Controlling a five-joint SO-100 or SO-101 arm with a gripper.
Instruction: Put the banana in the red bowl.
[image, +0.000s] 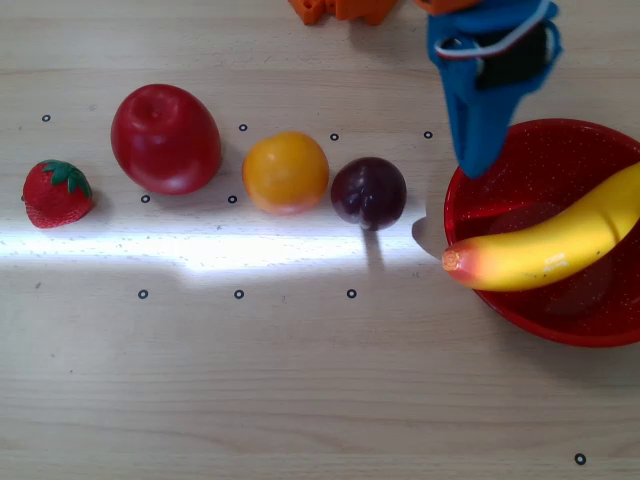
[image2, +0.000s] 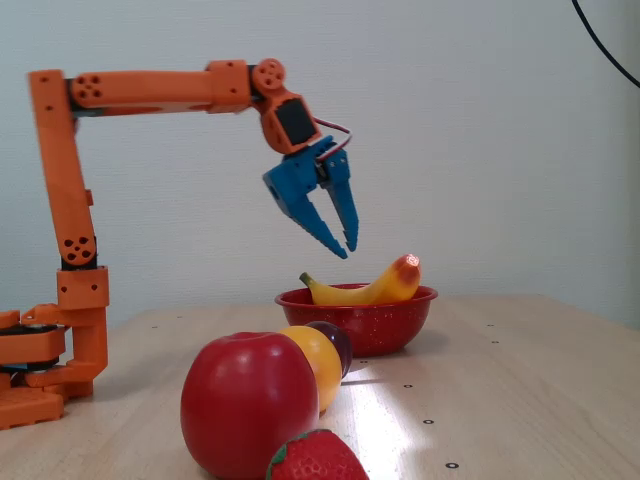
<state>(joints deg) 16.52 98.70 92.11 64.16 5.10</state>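
Glossy curved banana (image: 555, 252) lies in the speckled round red bowl (image: 520, 160); blue hand (image2: 347, 247) nearly closed, empty.

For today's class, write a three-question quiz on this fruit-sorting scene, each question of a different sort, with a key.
1. True or false: the banana lies in the red bowl with its orange-red tip poking over the rim.
2. Multiple choice: in the overhead view, which fruit sits nearest the bowl? A) strawberry B) apple C) plum
3. Fill in: in the fixed view, the pincer hangs ____ the bowl, gripping nothing.

Key
1. True.
2. C; the orange comes next, then the apple and strawberry, going left.
3. Above; its fingers are nearly together and clear of the banana.
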